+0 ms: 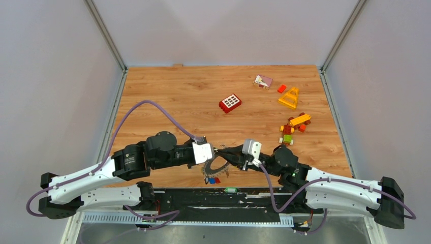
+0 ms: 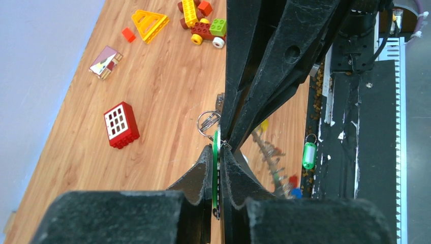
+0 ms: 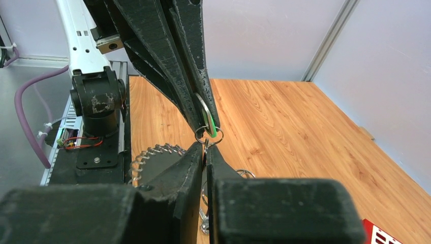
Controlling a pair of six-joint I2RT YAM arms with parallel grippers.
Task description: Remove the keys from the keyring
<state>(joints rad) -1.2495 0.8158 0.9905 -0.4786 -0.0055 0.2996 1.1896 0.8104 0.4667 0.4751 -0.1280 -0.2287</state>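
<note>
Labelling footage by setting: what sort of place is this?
Probably a robot lab test cell: a wood-grain tabletop boxed in by plain pale panel walls, two white-and-black robot arms bolted at its near edge, coloured plastic toy bricks scattered about.

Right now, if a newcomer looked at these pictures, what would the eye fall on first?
First, the two grippers meeting tip to tip above the table's near edge: the left gripper is shut on a thin green tag, the right gripper on a small ring beside it. Under them is the keyring, a jagged disc of keys; coloured toy bricks lie scattered far right.
</note>
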